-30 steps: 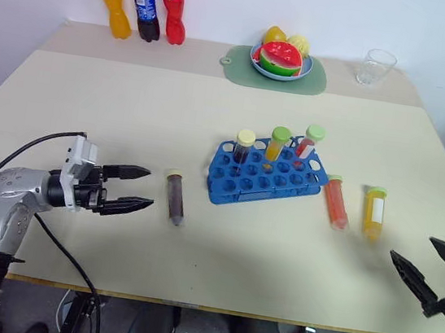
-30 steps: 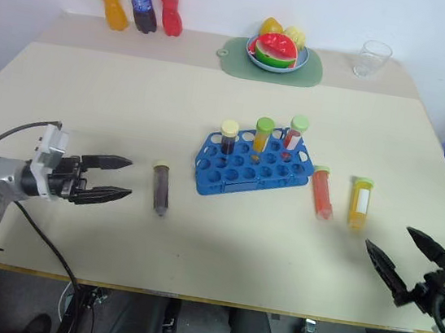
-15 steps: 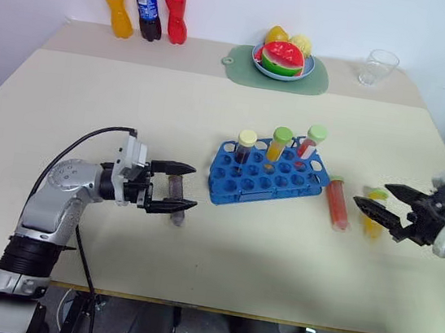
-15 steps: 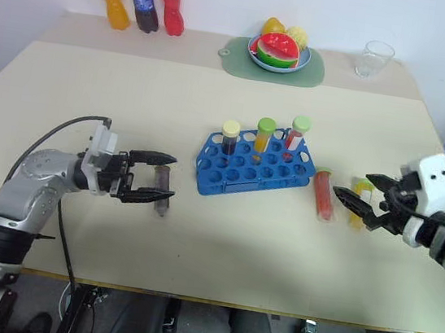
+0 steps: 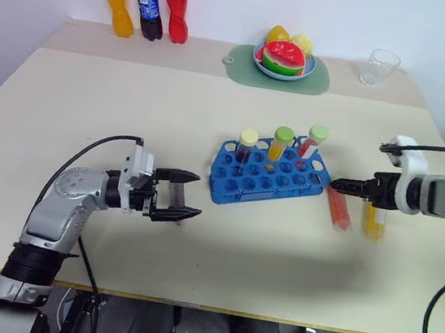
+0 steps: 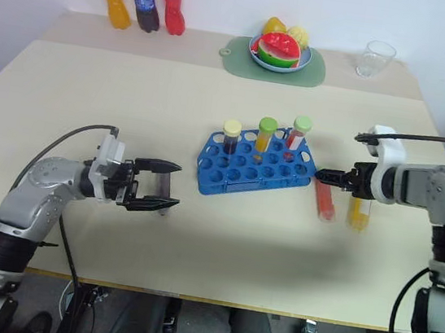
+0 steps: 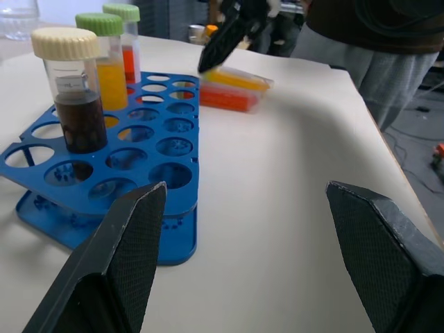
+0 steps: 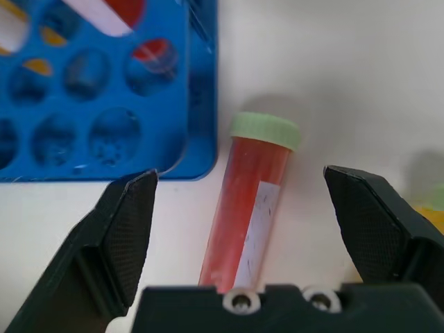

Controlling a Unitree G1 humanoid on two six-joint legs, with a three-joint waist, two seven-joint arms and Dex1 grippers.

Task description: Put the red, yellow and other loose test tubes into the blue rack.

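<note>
Approach step. Right end effector (image 8: 236,229) spread wide, straddling red tube (image 8: 246,208) beside blue rack (image 5: 266,176); left end effector (image 5: 181,196) apart, empty. Next: descend, clamp tube.

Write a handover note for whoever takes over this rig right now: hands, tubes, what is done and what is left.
Left hand: open, empty, level above the table, fingers either side of the dark tube lying left of the blue rack.
Right hand: open, empty, poised over the red tube, which lies flat just right of the rack.
Yellow tube lies flat right of the red one.
Done: three capped tubes stand in the rack's back row, dark, orange and red.
Left: grasp and rack the dark, red and yellow loose tubes; none is gripped yet.
</note>
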